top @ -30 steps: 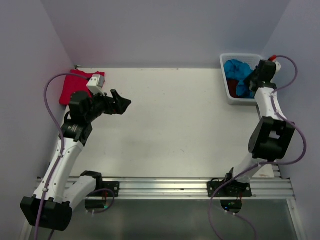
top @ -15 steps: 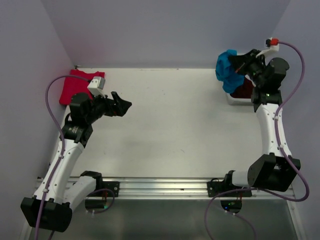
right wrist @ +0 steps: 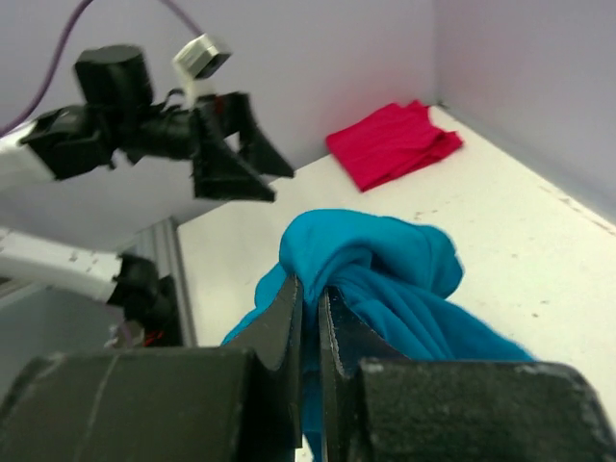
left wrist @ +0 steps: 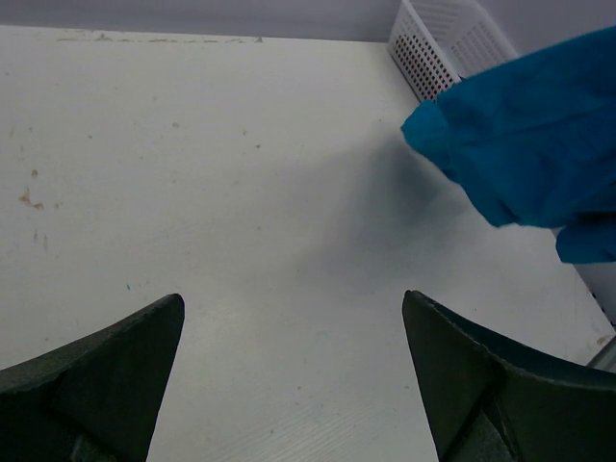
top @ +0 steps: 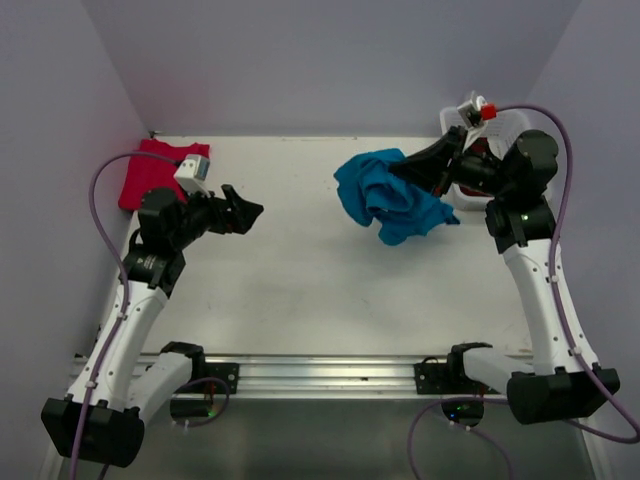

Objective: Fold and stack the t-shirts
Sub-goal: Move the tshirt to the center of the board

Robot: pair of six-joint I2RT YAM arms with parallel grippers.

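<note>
Pinching the bunched teal shirt (top: 385,200) tight in the right gripper (right wrist: 308,294), aloft over the table (top: 300,290), right of centre, just left of the basket (left wrist: 433,43). Holding the left gripper (top: 248,208) spread and empty at left. Apparently done: red shirt (top: 150,172), folded, far-left corner. Left to do: spreading, folding and stacking the teal shirt.

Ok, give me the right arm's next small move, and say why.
Probably lower the teal t-shirt onto the bare table below it. The right gripper is shut on a pinch of the cloth and the shirt hangs from it in a bunch, so it cannot be folded as it is. The left gripper is open and empty, facing it.
</note>
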